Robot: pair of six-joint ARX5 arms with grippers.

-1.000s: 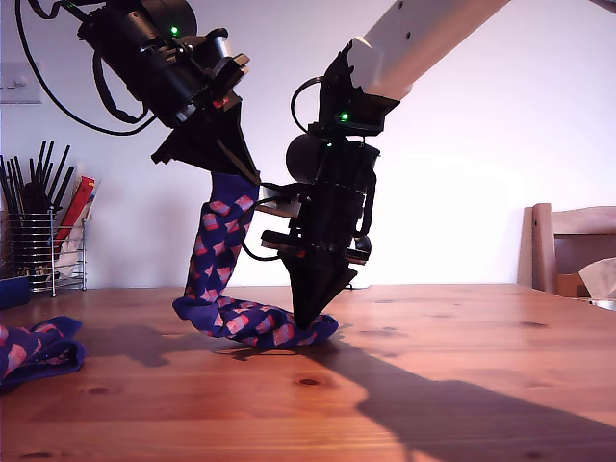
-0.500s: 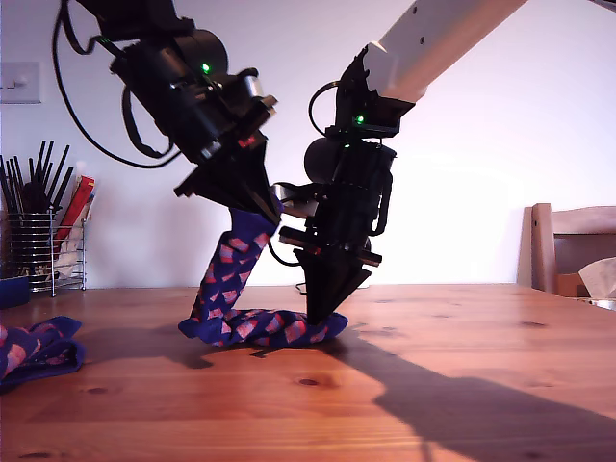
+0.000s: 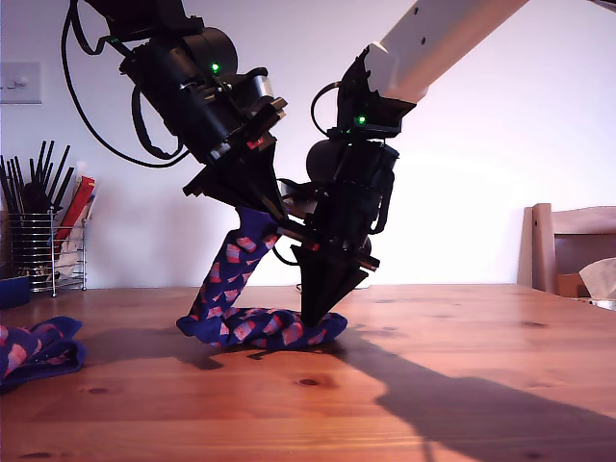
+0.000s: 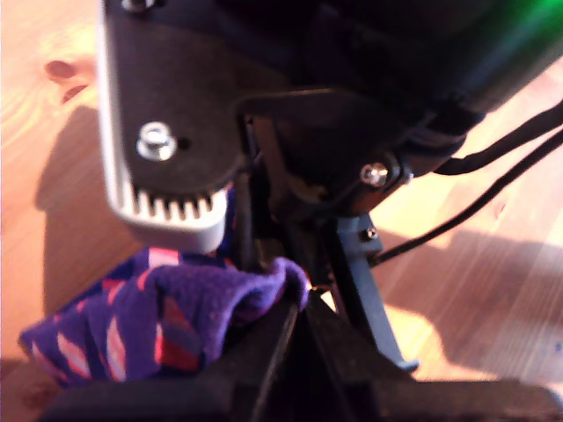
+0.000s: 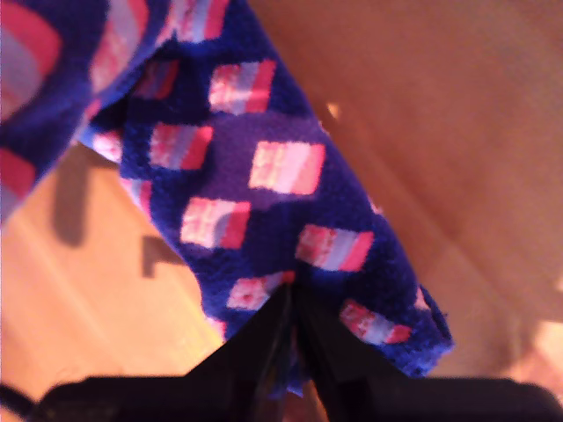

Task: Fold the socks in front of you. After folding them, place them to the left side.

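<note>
One sock (image 3: 252,325), navy-purple with pink-red diamonds, lies partly on the wooden table (image 3: 433,385) and rises at the end nearer the exterior view's left. My first gripper (image 3: 262,214) (image 4: 290,299) is shut on that raised end (image 4: 167,321), above the table. My second gripper (image 3: 316,322) (image 5: 290,294) points straight down and is shut on the sock's other end (image 5: 264,176) at the tabletop. The two grippers stand close together, with the second arm's body filling the first wrist view. A second sock (image 3: 37,351) lies bunched at the exterior view's left edge.
A wire rack of dark utensils (image 3: 43,241) stands at the back on the exterior view's left, with a blue object (image 3: 13,291) beside it. A wooden chair (image 3: 573,245) and a white tissue (image 3: 599,276) show at the exterior view's right edge.
My first gripper has carried the raised sock end toward the exterior view's right, closer to my second gripper. The second gripper shifted slightly the same way, still pinning the sock.
</note>
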